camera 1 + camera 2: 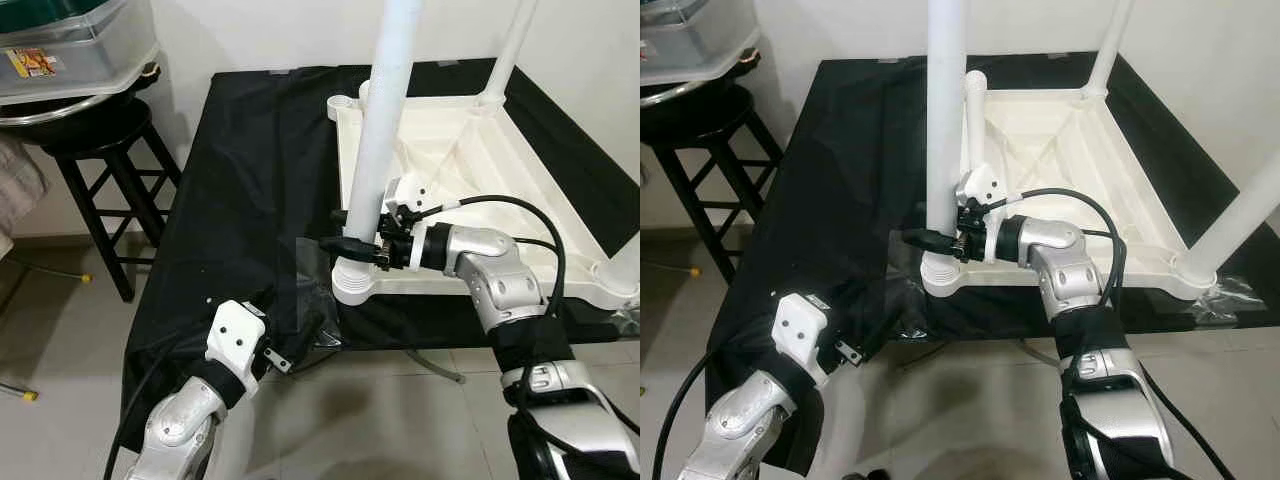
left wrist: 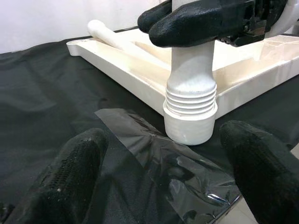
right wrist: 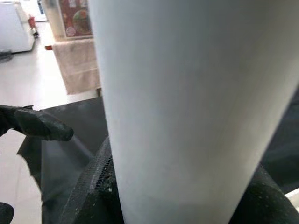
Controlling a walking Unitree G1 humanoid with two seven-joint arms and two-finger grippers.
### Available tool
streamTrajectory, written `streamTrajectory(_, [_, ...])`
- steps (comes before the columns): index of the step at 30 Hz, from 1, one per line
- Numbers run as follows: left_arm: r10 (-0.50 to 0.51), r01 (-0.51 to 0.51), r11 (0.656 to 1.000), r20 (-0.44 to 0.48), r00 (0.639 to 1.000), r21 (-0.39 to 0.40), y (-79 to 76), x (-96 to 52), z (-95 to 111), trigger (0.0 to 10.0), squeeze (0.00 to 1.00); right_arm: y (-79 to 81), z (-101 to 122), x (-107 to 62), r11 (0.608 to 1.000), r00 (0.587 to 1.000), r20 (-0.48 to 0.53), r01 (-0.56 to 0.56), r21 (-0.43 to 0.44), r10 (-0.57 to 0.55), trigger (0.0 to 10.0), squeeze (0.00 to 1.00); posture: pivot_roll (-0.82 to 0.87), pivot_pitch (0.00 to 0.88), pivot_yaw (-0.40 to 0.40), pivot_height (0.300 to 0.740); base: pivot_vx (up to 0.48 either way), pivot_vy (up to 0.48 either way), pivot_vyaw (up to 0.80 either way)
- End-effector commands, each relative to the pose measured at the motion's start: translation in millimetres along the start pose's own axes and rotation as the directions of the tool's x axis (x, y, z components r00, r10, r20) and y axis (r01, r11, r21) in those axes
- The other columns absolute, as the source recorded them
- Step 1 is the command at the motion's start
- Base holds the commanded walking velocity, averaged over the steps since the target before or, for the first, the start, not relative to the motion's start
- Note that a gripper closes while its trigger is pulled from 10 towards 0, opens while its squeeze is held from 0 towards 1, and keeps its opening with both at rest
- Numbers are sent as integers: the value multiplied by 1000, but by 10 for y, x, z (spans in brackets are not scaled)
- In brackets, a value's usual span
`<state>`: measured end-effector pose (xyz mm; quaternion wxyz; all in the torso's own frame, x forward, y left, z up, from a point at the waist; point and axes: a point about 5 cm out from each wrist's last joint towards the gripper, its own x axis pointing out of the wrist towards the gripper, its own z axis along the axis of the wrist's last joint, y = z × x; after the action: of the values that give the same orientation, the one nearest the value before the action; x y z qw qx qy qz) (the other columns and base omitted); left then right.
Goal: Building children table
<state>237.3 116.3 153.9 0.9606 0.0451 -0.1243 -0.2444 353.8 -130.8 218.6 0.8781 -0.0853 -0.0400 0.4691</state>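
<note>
The white table top (image 1: 470, 150) lies upside down on a black cloth (image 1: 250, 180). A white leg (image 1: 385, 110) stands upright in the threaded corner socket (image 2: 191, 109) at the near left corner. My right gripper (image 1: 358, 246) is shut on this leg just above the socket; the leg (image 3: 187, 93) sits between its fingers in the right wrist view. My left gripper (image 2: 173, 182) is open, low at the cloth's front edge, facing the socket without touching it. Two more legs (image 1: 1240, 215) stand at other corners. A loose leg (image 2: 110, 36) lies on the top.
Clear plastic film (image 2: 159, 154) lies on the cloth in front of the socket. A black stool (image 1: 100, 150) carrying a plastic bin (image 1: 70, 50) stands to the left. Tiled floor (image 1: 380, 420) runs along the cloth's front edge, and a white wall closes off the back.
</note>
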Motion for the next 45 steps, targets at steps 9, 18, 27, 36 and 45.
streamTrajectory(9, [-3, 3, 1000, -20, 1000, 3, 10, 0, -80, 10000, 0, 849, -514, 35, 813, 819, -171, 570, 119, -548, 0, 0, 11, 194, 26, 740, 0, 0, 0])
streamTrajectory(18, [11, -11, 1000, -13, 1000, -7, 47, 43, -81, 10000, 0, 696, -482, 60, 827, 827, -157, 555, 85, -539, 10000, 0, -7, 188, 41, 740, 0, 0, 0])
streamTrajectory(27, [-13, 13, 1000, 16, 1000, 1, 29, 130, -40, 10000, 0, 356, 37, 146, 962, 963, -2, 269, 53, -269, 10000, 1000, -3, 177, 41, 740, 0, 0, 0])
streamTrajectory(36, [-4, 4, 1000, 8, 1000, 9, 37, 99, -53, 10000, 0, 326, 174, 39, 985, 990, -27, -143, -94, 141, 10000, 0, 25, 182, 45, 740, 0, 0, 0])
streamTrajectory(45, [-37, 37, 999, -10, 999, 21, -6, 61, -71, 10000, 0, 226, 79, -41, 887, 873, -282, -445, -124, 398, 10000, 0, 46, 196, 50, 740, 0, 0, 0])
